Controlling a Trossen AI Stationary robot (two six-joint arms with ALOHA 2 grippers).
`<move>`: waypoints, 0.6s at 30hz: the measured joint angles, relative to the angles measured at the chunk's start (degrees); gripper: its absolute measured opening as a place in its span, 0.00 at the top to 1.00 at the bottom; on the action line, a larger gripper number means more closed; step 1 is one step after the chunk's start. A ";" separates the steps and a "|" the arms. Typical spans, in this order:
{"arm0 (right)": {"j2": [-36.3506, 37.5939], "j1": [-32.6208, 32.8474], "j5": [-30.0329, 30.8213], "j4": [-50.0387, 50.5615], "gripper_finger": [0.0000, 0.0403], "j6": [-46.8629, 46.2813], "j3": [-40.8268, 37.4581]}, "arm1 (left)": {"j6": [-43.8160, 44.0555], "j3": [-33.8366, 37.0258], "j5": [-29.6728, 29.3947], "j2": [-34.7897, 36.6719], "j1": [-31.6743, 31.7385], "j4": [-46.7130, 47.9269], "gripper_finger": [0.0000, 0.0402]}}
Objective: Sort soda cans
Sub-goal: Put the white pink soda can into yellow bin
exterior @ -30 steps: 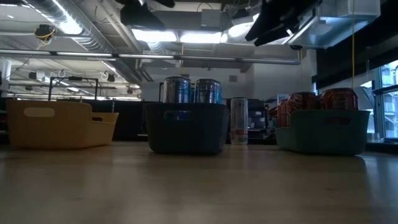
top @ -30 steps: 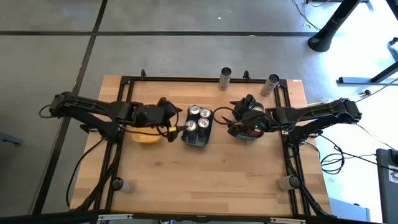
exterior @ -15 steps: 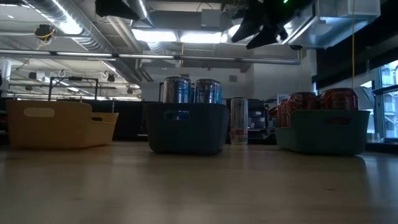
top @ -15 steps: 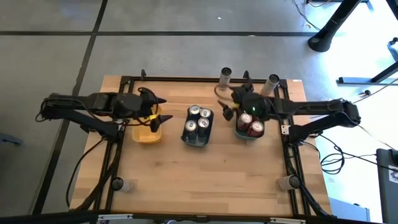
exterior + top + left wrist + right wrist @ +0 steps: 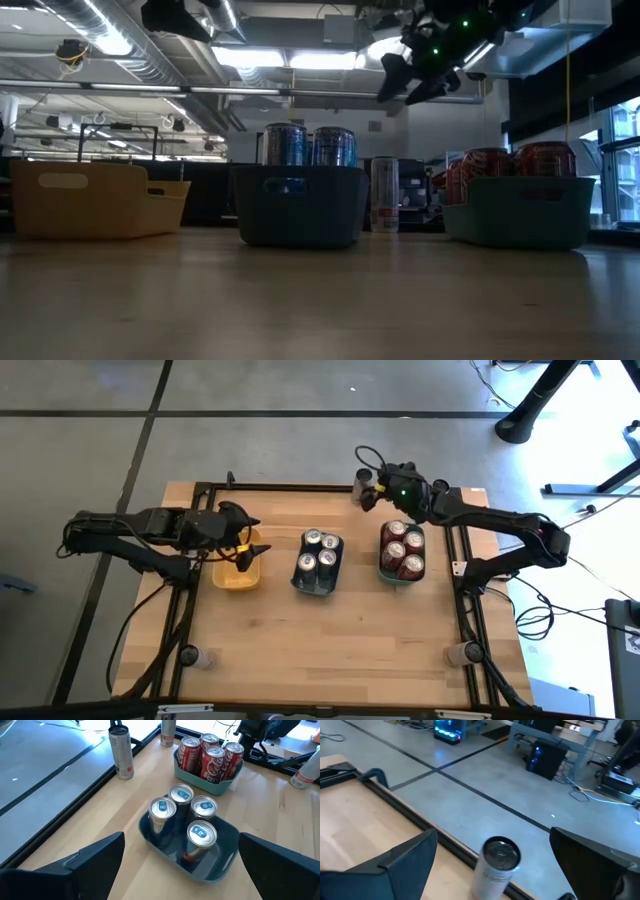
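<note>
Right gripper [image 5: 368, 491], jaws spread, hovers over the silver can [image 5: 362, 484] standing at the worktop's [image 5: 350, 640] far edge. A badly centred descent could knock it off. Left gripper [image 5: 247, 537], also spread and empty, sits above the yellow tray [image 5: 238, 577]. Since earlier, right arm left the red cans [image 5: 403, 550] in the teal tray [image 5: 383, 572]; left arm pulled back.

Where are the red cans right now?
In the high view, four red cans stand in the teal tray on the table's right side, right of the dark tray of silver cans.
</note>
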State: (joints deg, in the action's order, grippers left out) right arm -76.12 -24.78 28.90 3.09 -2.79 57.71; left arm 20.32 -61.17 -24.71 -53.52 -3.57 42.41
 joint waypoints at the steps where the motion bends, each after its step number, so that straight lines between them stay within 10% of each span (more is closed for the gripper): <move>1: 0.00 -0.30 -0.01 -0.08 0.05 -0.02 0.00 | -0.04 0.00 0.00 0.00 0.00 -0.03 0.06; 18: -11.95 -10.07 -9.25 -2.43 0.05 -6.11 6.64 | -1.91 0.00 0.00 -0.07 0.00 0.60 0.06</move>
State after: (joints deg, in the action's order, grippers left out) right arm -88.07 -34.86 19.65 0.66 -8.90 64.35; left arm 18.41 -61.17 -24.71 -53.58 -3.57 43.00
